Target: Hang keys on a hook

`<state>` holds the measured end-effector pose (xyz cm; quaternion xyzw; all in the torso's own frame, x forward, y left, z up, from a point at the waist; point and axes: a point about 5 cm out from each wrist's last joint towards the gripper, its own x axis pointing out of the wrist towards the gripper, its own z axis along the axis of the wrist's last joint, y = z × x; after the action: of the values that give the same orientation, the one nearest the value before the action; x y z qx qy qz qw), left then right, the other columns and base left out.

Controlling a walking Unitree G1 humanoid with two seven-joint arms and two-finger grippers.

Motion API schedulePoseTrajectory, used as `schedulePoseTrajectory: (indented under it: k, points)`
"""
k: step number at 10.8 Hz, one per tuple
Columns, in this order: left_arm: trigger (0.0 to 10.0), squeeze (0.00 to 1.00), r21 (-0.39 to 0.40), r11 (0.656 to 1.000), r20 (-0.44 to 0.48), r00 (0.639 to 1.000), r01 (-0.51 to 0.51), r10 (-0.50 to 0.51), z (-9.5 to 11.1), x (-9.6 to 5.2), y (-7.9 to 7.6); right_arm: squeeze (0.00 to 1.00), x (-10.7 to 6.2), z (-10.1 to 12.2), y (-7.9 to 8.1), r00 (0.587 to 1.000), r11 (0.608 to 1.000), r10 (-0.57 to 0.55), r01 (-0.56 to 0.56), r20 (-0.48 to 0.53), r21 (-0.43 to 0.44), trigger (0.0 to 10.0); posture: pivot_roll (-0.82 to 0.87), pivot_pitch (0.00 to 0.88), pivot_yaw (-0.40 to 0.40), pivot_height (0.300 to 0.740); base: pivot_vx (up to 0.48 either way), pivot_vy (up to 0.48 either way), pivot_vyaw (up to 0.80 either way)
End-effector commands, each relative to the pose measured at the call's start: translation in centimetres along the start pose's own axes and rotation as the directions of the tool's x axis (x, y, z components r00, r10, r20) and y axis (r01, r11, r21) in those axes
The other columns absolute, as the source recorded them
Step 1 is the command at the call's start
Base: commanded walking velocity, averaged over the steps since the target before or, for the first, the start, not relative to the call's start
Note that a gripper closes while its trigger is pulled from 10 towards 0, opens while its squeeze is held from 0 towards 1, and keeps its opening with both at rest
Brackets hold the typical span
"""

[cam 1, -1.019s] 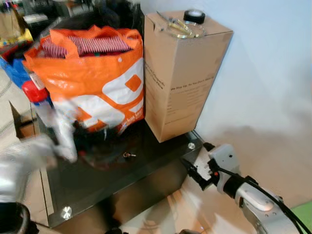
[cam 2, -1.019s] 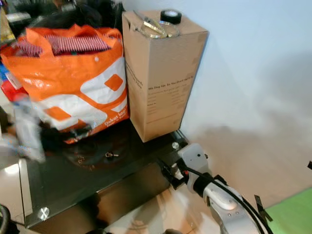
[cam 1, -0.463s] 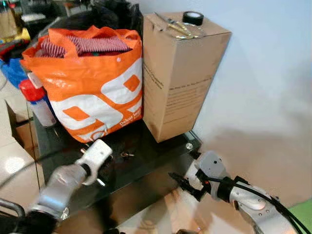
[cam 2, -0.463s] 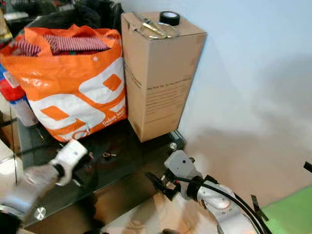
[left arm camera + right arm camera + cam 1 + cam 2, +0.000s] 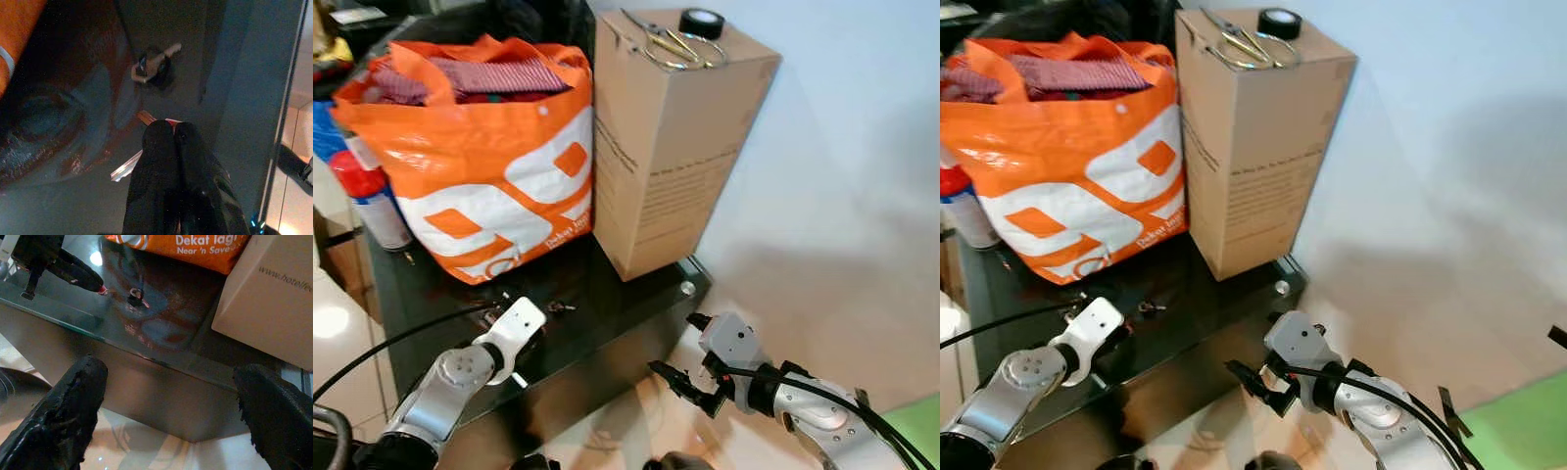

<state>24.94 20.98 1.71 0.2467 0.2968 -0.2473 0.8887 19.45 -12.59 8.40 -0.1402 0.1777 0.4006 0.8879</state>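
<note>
- Keys (image 5: pixel 152 67) lie on the dark glass table (image 5: pixel 607 323), near the orange bag (image 5: pixel 489 166) and the cardboard box (image 5: pixel 675 147).
- Left gripper (image 5: pixel 166 132) is low over the table just beside the keys, fingers pressed together, holding a small red and silver item.
- Right gripper (image 5: pixel 685 384) is spread wide and empty, beside the table edge.

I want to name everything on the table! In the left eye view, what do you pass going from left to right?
Red-capped spray can → orange bag → cardboard box, with a black tape roll on top.
</note>
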Motion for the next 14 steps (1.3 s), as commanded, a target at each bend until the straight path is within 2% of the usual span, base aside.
schedulePoseTrajectory:
  k: [1, 2, 5, 7, 8, 9, 10, 13, 14]
  points:
    - [10.0, 0.78, 0.004, 1.000, 0.013, 1.000, -0.012, 0.012, 0.3, 0.1, 0.2, 0.00, -0.2, 0.2, -0.1, 1.000, 1.000, 0.001, -0.001, -0.001, -0.009, 10.0, -0.16, 0.098, -0.085, 0.732, 0.000, 0.000, 0.00]
    - [10.0, 1.00, -0.017, 1.000, 0.018, 1.000, 0.003, -0.003, 0.4, 0.1, 0.1, 0.00, -0.2, 0.3, -0.1, 1.000, 1.000, 0.001, -0.001, -0.001, -0.007, 10.0, -0.16, 0.099, -0.085, 0.732, 0.000, 0.000, 0.00]
    - [10.0, 1.00, -0.009, 1.000, 0.015, 1.000, 0.017, -0.017, 0.2, -0.2, 0.3, 0.00, -0.3, 0.4, -0.2, 1.000, 1.000, -0.002, 0.002, 0.002, -0.002, 10.0, -0.17, 0.102, -0.087, 0.732, 0.000, 0.000, 0.00]
    - [10.0, 1.00, 0.065, 0.998, 0.058, 0.998, 0.016, -0.020, 1.2, -0.8, 1.0, 0.00, -0.3, 0.5, -0.4, 1.000, 1.000, -0.006, 0.006, 0.004, -0.002, 10.0, -0.17, 0.107, -0.090, 0.732, 0.000, 0.000, 0.00]
    - [10.0, 1.00, 0.136, 0.985, 0.112, 0.986, 0.108, -0.123, 2.5, -1.5, 0.6, 0.00, -0.4, 0.5, -0.6, 1.000, 1.000, -0.007, 0.007, 0.003, 0.001, 10.0, -0.17, 0.109, -0.095, 0.732, 0.000, 0.000, 0.00]
    - [10.0, 0.82, 0.149, 0.980, 0.100, 0.985, 0.128, -0.144, 2.5, -1.8, 0.5, 0.00, -0.5, 0.5, -0.6, 1.000, 1.000, -0.005, 0.005, 0.001, 0.002, 10.0, -0.17, 0.108, -0.097, 0.732, 0.000, 0.000, 0.00]
    - [10.0, 0.00, 0.117, 0.981, 0.052, 0.986, 0.152, -0.159, 2.5, -2.0, 0.6, 0.00, -0.4, 0.5, -0.7, 1.000, 1.000, -0.002, 0.002, 0.001, 0.002, 10.0, -0.17, 0.110, -0.100, 0.732, 0.000, 0.000, 0.00]
    - [10.0, 0.00, -0.060, 0.983, -0.006, 0.985, 0.174, -0.174, 2.5, -1.9, 0.2, 0.00, -0.2, 0.5, -0.8, 1.000, 1.000, 0.004, -0.004, 0.003, 0.002, 10.0, -0.16, 0.110, -0.100, 0.732, 0.000, 0.000, 0.00]
    - [10.0, 0.00, -0.049, 0.986, -0.032, 0.986, 0.161, -0.163, 2.3, -1.4, 0.0, 0.00, -0.2, 0.6, -0.8, 1.000, 1.000, 0.006, -0.006, 0.006, 0.002, 10.0, -0.17, 0.110, -0.100, 0.732, 0.000, 0.000, 0.00]
